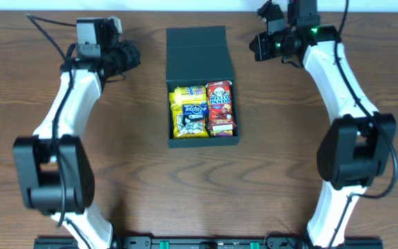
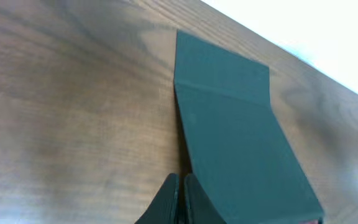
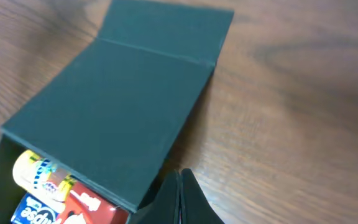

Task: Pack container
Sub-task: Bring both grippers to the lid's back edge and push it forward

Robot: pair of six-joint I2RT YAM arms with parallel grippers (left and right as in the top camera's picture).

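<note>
The dark teal-black container [image 1: 200, 54] stands at the table's middle with its flap lid laid back toward the far side. Inside lie a yellow-blue snack packet [image 1: 189, 111] and a small red snack carton [image 1: 220, 107], side by side. The lid also shows in the left wrist view [image 2: 235, 130] and the right wrist view [image 3: 123, 106], where the packets [image 3: 55, 193] peek out. My left gripper [image 2: 180, 180] is shut and empty, left of the lid. My right gripper [image 3: 180, 177] is shut and empty, right of the lid.
The wooden table [image 1: 116, 173] surrounds the box. The left arm [image 1: 109, 55] hovers at the far left and the right arm [image 1: 282, 41] at the far right. The table's far edge meets a white wall [image 2: 328, 43].
</note>
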